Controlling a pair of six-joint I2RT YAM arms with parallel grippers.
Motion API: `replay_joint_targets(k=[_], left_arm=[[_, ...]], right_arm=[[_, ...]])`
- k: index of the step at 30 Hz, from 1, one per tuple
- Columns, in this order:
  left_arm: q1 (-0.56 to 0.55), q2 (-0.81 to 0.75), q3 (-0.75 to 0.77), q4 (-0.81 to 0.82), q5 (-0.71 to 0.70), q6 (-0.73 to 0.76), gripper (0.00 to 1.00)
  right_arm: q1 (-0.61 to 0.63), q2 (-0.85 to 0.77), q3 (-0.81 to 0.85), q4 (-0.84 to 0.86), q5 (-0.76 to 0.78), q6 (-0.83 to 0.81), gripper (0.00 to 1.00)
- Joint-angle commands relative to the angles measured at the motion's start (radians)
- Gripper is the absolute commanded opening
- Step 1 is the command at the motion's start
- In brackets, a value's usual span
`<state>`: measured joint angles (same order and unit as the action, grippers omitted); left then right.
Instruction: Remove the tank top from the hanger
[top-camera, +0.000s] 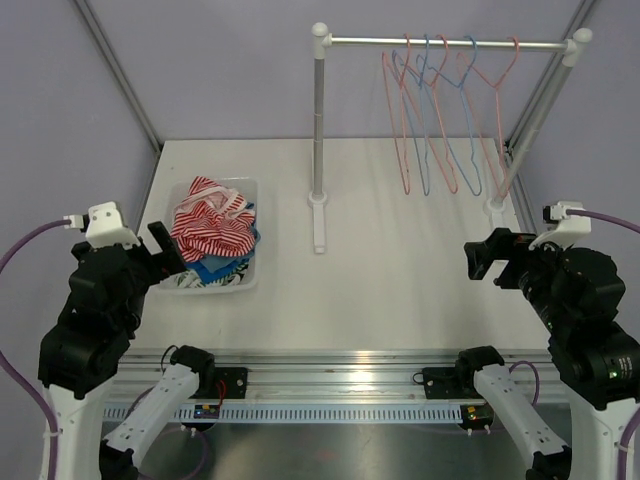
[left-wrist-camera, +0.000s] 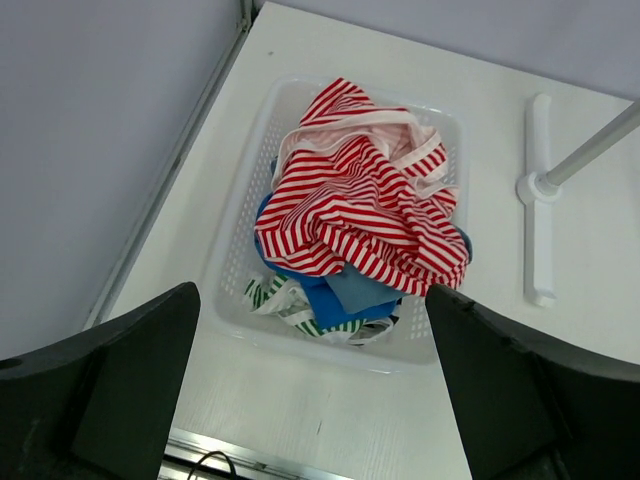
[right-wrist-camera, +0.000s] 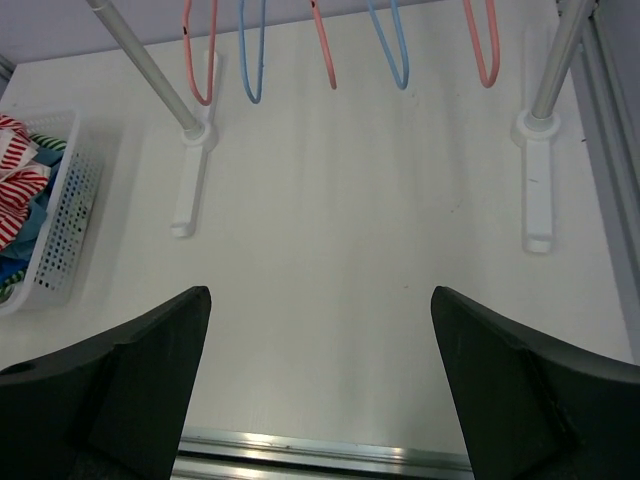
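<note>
A red-and-white striped tank top (top-camera: 212, 225) (left-wrist-camera: 360, 200) lies crumpled on top of a pile of clothes in the white basket (top-camera: 254, 235) (left-wrist-camera: 330, 352) at the left of the table. Several pink and blue hangers (top-camera: 440, 110) (right-wrist-camera: 252, 60) hang bare on the rack's rail (top-camera: 440, 43) at the back right. My left gripper (top-camera: 165, 255) (left-wrist-camera: 312, 380) hovers open over the basket's near edge, nothing between its fingers. Over the right side of the table my right gripper (top-camera: 482, 260) (right-wrist-camera: 320, 380) stands open and empty, pointing toward the middle.
Blue and green-striped garments (left-wrist-camera: 335, 300) lie under the red one. The rack's left post (top-camera: 318, 120) and foot (top-camera: 319, 225) stand mid-table; its right post (top-camera: 535, 120) is near the right edge. A metal rail (top-camera: 340, 362) runs along the near edge.
</note>
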<state>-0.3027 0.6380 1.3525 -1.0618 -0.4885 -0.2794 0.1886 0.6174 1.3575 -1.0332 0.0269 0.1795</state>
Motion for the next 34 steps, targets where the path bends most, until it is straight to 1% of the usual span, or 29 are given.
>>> replay_joint_targets(k=[1, 2, 6, 9, 10, 14, 24, 28, 34], left_arm=[[-0.001, -0.078, -0.087, -0.011, -0.006, -0.006, 0.99], [-0.001, -0.136, -0.102, 0.0, 0.033, 0.002, 0.99], [-0.001, -0.237, -0.16, -0.006, 0.059, 0.011, 0.99], [-0.001, -0.287, -0.168, -0.026, 0.082, 0.009, 0.99], [-0.001, -0.319, -0.185, -0.023, 0.083, 0.011, 0.99], [-0.003, -0.368, -0.233, 0.002, 0.106, 0.019, 0.99], [-0.003, -0.311, -0.257, 0.057, 0.168, 0.025, 0.99], [-0.004, -0.299, -0.271, 0.078, 0.169, 0.023, 0.99], [-0.003, -0.293, -0.277, 0.094, 0.154, 0.025, 0.99]], right_arm=[[0.012, -0.028, 0.017, -0.024, 0.111, -0.037, 1.0], [0.014, -0.037, 0.017, -0.025, 0.116, -0.041, 0.99], [0.02, -0.068, 0.017, -0.033, 0.107, -0.06, 0.99], [0.023, -0.082, 0.025, -0.041, 0.108, -0.061, 0.99], [0.022, -0.087, 0.023, -0.045, 0.11, -0.063, 0.99], [0.022, -0.09, 0.015, -0.039, 0.094, -0.063, 1.0], [0.023, -0.074, 0.02, -0.018, 0.136, -0.069, 1.0], [0.022, -0.065, 0.009, -0.014, 0.16, -0.064, 0.99], [0.022, -0.042, -0.014, -0.004, 0.134, -0.061, 0.99]])
